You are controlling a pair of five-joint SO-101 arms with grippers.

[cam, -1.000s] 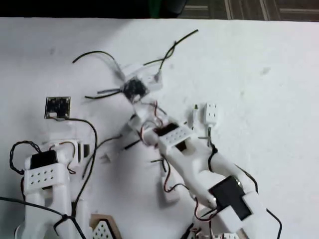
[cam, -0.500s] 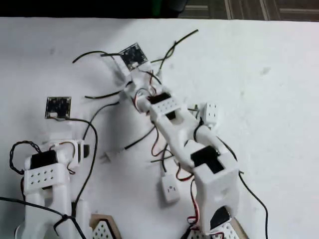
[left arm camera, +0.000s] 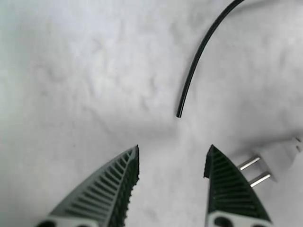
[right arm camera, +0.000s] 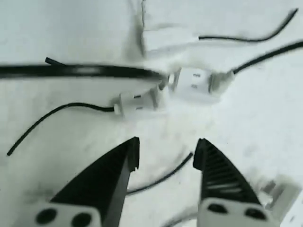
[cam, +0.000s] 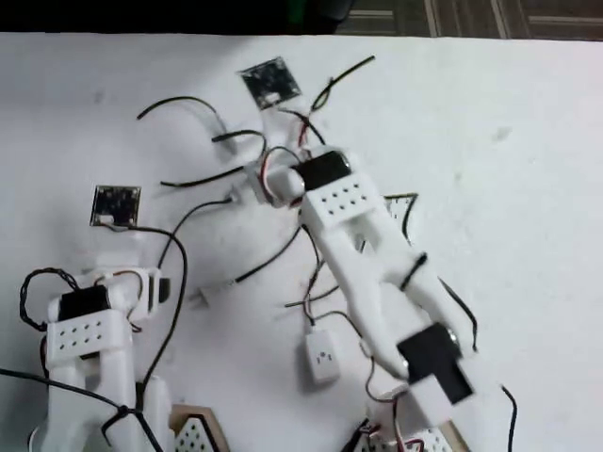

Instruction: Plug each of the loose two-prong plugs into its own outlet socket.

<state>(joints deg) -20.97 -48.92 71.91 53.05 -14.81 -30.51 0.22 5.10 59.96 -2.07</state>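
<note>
A white table (cam: 528, 188) carried two white robot arms. The right arm (cam: 377, 273) lay diagonally across the middle, hiding the cords beneath it. The left arm (cam: 85, 334) sat at the near corner, its base cut off by the edge. One outlet socket (cam: 320, 358) lay face up beside the right arm, nothing plugged into it.

The right gripper (right arm camera: 166, 149) was spread wide and empty above the table. Beyond it lay two white connector bodies (right arm camera: 137, 104), each on a black cord. Blur hid whether they were joined.

The left gripper (left arm camera: 173, 156) was likewise released and empty. A two-prong plug (left arm camera: 279, 158) lay just beside one finger, partly hidden behind it and cut off by the frame. A loose black cord end (left arm camera: 189, 80) lay near.
</note>
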